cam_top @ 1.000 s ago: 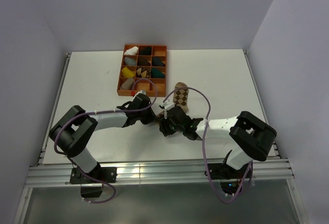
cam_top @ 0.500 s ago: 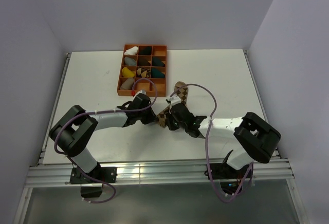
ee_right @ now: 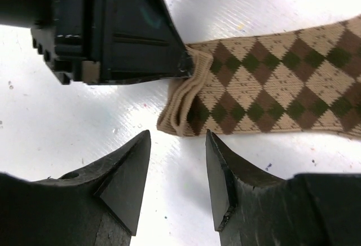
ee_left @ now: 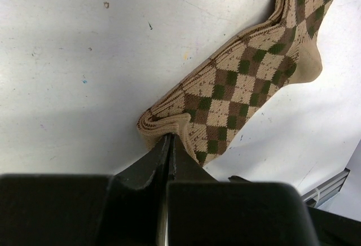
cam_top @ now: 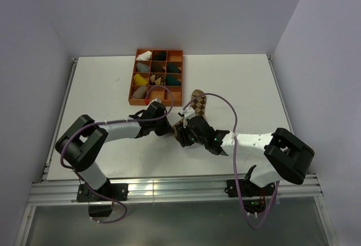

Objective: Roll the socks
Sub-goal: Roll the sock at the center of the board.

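Observation:
The argyle sock lies flat on the white table, toe pointing to the far side, cuff towards me. My left gripper is shut on the folded cuff end of the argyle sock. My right gripper is open, its fingertips just short of the same cuff end and not touching it. It shows in the top view right beside the left gripper. The left gripper's black body fills the top left of the right wrist view. The plain tan sock with the striped cuff does not show on its own.
An orange compartment tray with several rolled sock bundles stands at the back, just beyond the left gripper. Purple cables loop over both arms. The white table runs to walls at the back and sides.
The right arm's elbow and forearm have swung to the right while its gripper stayed near the cuff. The cuff end now shows between the grippers. The left arm has hardly moved.

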Controlling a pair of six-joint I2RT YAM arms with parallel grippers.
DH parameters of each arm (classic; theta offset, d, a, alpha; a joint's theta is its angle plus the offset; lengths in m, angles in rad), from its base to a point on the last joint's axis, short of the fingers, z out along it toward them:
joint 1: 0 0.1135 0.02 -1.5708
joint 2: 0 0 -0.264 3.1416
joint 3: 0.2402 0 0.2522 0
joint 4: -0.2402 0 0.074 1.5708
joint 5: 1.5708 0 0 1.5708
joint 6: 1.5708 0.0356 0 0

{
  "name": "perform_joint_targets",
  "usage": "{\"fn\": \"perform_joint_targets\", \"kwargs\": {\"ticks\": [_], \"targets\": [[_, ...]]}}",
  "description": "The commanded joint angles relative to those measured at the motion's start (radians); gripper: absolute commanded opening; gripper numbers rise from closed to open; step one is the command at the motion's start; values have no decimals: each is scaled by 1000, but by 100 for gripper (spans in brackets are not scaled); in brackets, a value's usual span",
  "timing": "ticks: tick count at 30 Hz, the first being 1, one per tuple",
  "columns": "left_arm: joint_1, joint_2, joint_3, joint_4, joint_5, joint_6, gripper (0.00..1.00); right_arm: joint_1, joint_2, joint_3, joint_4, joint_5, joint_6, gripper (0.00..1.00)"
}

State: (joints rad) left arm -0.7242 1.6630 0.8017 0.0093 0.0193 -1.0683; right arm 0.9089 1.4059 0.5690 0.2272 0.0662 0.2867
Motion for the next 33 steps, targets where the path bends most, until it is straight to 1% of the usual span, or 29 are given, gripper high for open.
{"fn": "perform_joint_targets", "kwargs": {"ticks": [1,6,10,13,16,17,20,22,26,31,33], "targets": [[-3,38,4,-83,-10,30,5,22,22,29,63,3,-43,51],[-3,38,5,-88,-7,30,6,38,64,57,63,32,-46,51],[-3,37,4,-85,-4,31,5,42,99,86,26,114,-26,50],[-3,34,2,-84,-4,33,5,39,113,94,6,139,3,47],[-3,34,1,-83,-2,34,5,27,130,101,-35,155,32,40],[-3,34,2,-83,-1,36,4,22,131,103,-48,167,40,36],[-3,32,4,-85,1,37,4,19,127,106,-91,182,49,34],[-3,32,2,-86,1,37,4,21,119,109,-120,187,57,34],[-3,38,10,-89,5,44,4,22,64,95,-117,155,31,36],[-3,55,34,-126,13,54,4,68,-8,91,-101,141,-76,39],[-3,66,57,-149,21,67,4,85,-21,80,-68,138,-132,40]]}}
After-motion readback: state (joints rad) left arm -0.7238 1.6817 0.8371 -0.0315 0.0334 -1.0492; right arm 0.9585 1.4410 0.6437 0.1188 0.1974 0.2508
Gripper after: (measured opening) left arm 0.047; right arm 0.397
